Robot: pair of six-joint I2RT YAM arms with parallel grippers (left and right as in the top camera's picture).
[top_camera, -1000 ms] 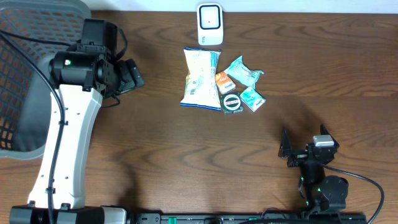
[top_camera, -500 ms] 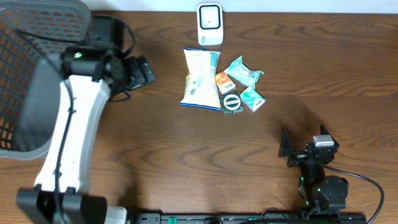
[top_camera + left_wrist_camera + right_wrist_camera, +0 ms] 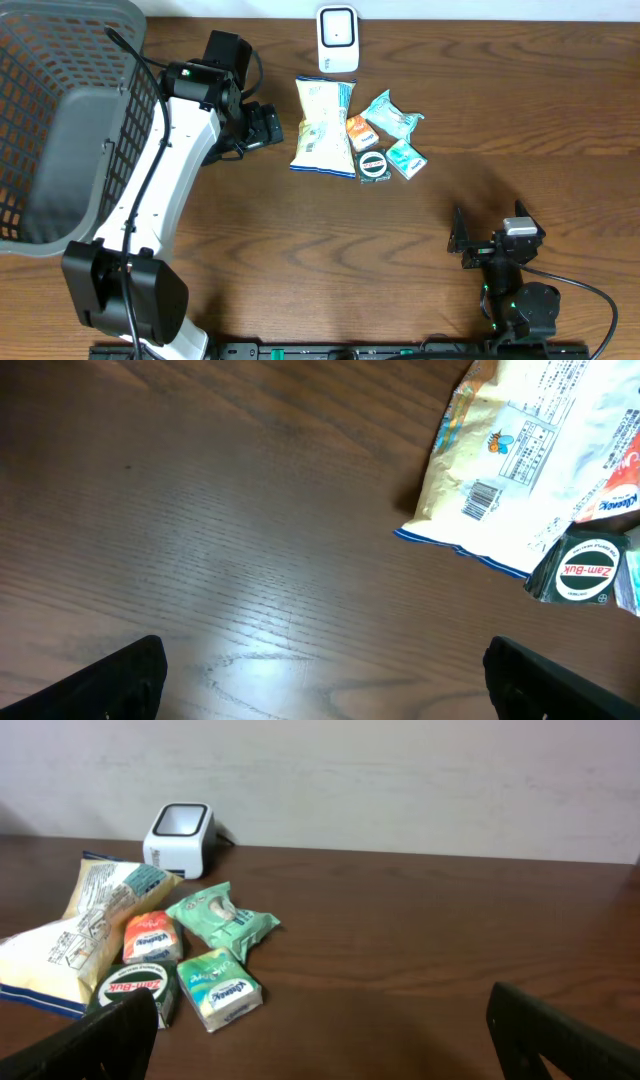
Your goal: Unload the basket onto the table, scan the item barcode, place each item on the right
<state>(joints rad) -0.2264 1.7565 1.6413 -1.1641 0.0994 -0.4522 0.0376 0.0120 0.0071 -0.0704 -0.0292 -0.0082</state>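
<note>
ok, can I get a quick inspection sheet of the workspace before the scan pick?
Surface: dark wood table, no spills seen.
Job's things: white scanner at the far edge; chip bag lying flat in front of it, barcode facing up.
Clutter: orange packet, teal packet, green tissue pack and Zam-Buk tin bunched at the bag's right side; grey basket far left.
Grippers: left gripper open, empty, just left of the bag; right gripper open, empty, near edge.
Cables: black cable looping from the right arm.
Surroundings: plain pale wall.
</note>
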